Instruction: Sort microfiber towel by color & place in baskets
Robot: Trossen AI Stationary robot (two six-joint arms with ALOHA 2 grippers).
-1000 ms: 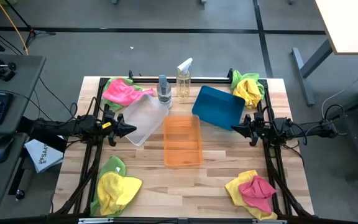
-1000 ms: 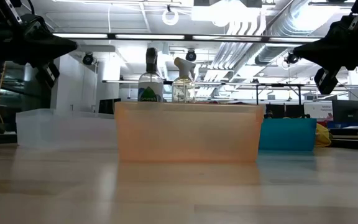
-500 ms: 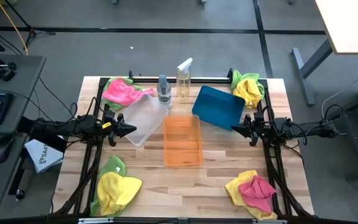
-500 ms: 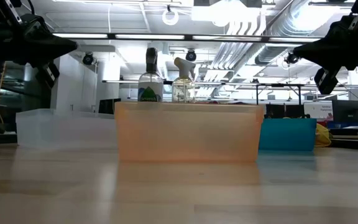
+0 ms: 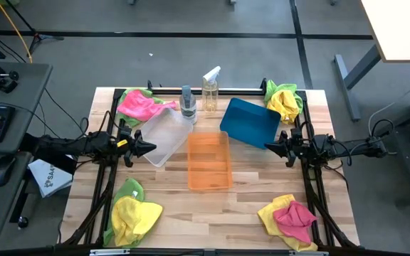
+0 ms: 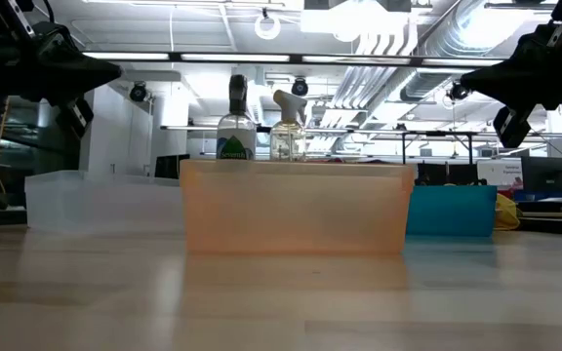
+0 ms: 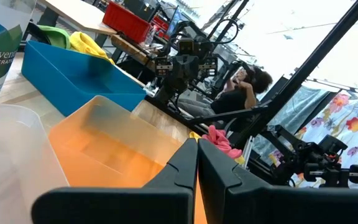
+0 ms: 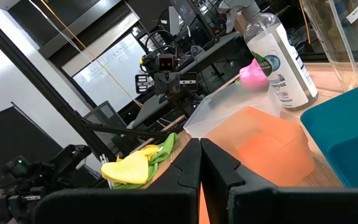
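Left gripper [image 5: 150,147] hangs pinched together beside the clear bin [image 5: 164,135]; right gripper [image 5: 270,147], also together, by the blue bin [image 5: 250,121]. Towels [image 5: 132,215] sit heaped at the bench corners.

Two spray bottles [image 5: 198,98] stand upright, side by side, near the table's [image 5: 248,195] far edge.

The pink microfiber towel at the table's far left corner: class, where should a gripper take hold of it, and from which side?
Grip the raised, crumpled middle of the pink microfiber towel, coming straight down from above. It lies bunched on a green cloth beside the clear plastic bin, so a pinch on its top folds probably lifts it alone. The left gripper, shut, is nearest.
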